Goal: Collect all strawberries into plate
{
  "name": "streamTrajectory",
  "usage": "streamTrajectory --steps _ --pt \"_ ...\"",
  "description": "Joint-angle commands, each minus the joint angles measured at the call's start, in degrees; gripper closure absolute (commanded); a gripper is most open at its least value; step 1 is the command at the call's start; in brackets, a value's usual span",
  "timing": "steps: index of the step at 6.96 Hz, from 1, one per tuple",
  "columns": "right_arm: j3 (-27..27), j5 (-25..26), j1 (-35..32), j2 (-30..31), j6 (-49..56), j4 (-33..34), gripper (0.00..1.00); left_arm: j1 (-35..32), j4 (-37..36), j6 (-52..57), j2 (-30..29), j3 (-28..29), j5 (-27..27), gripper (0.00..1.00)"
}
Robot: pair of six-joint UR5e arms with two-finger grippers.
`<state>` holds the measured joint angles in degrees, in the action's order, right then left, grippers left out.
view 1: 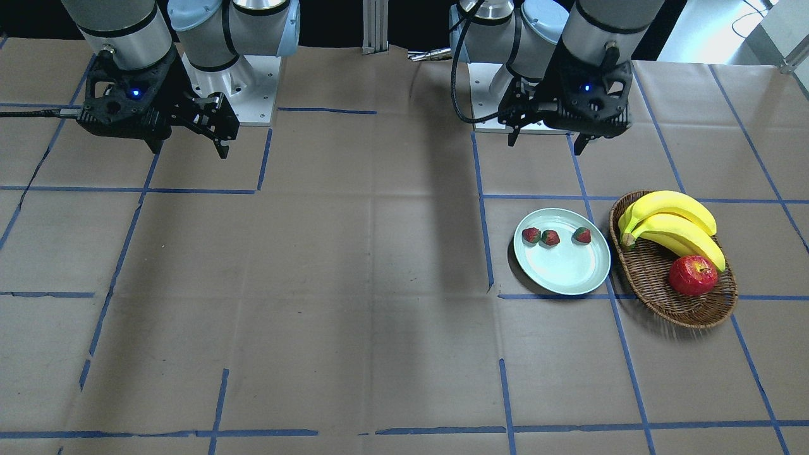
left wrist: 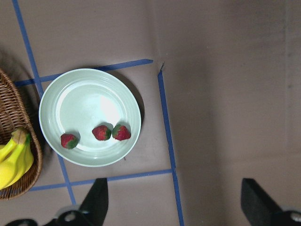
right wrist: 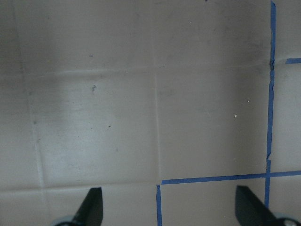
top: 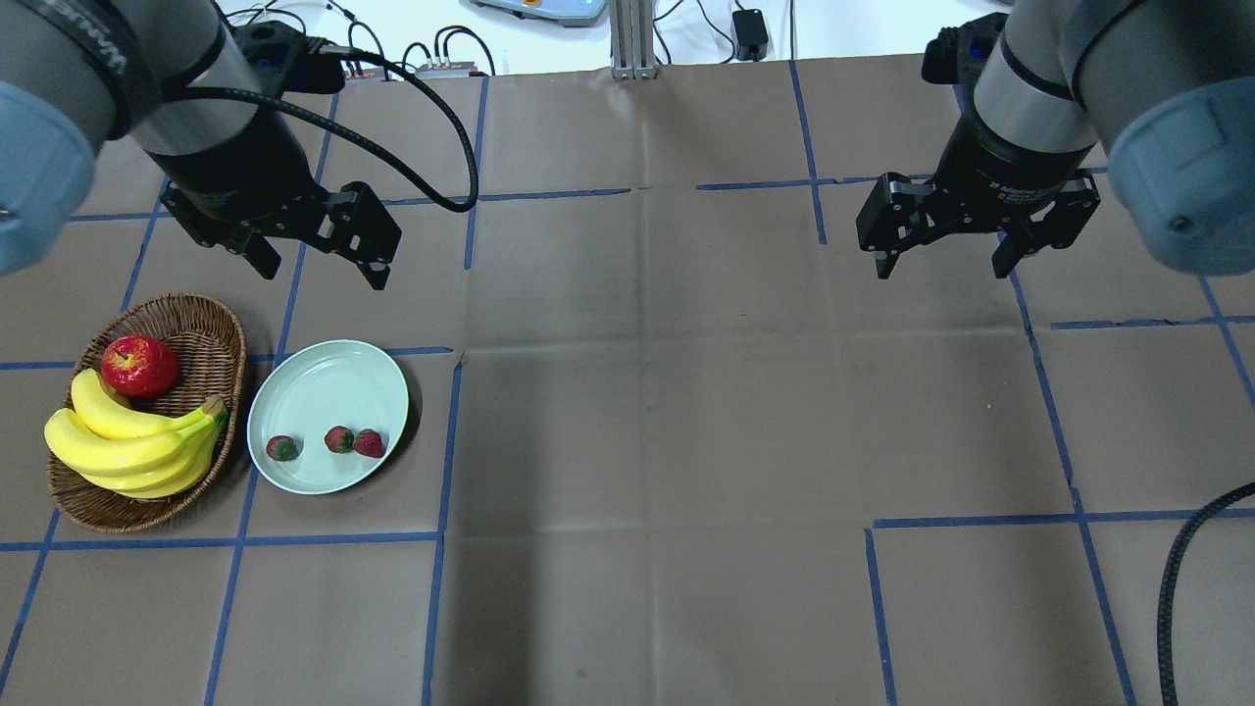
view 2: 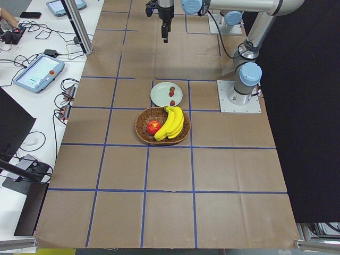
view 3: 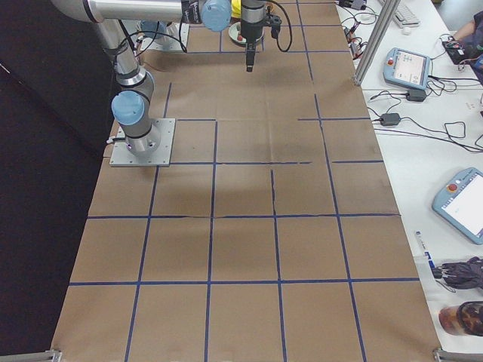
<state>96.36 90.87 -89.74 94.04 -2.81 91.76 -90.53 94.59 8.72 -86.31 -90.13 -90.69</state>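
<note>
Three small red strawberries (top: 282,448) (top: 339,438) (top: 370,443) lie inside the pale mint-green plate (top: 324,378), along its near side. They also show in the front view (view 1: 531,235) (view 1: 550,237) (view 1: 582,235) and in the left wrist view (left wrist: 69,141) (left wrist: 101,133) (left wrist: 121,133). My left gripper (top: 322,270) hangs open and empty above the table, just beyond the plate (left wrist: 89,101). My right gripper (top: 942,270) is open and empty, high over bare table on the far right side.
An oval brown wicker basket (top: 211,324) stands right beside the plate, on its left. It holds a bunch of bananas (top: 127,441) and a large red apple (top: 140,365). Blue tape lines cross the brown paper table cover (top: 647,441).
</note>
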Motion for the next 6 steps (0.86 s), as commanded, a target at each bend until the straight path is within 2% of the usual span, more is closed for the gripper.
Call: streamTrajectory --steps 1,3,5,6 --pt "-0.03 0.00 0.00 0.00 0.00 0.00 0.00 -0.26 4.17 0.42 4.02 1.10 0.42 0.00" --pt "-0.03 0.00 0.00 0.00 0.00 0.00 0.00 -0.26 4.38 -0.28 6.50 -0.13 0.78 0.00" --pt "-0.03 0.00 0.00 0.00 0.00 0.00 0.00 -0.18 4.29 -0.02 4.13 0.73 0.42 0.00" --pt "-0.03 0.00 0.00 0.00 0.00 0.00 0.00 -0.26 6.03 -0.11 6.57 -0.99 -0.10 0.00"
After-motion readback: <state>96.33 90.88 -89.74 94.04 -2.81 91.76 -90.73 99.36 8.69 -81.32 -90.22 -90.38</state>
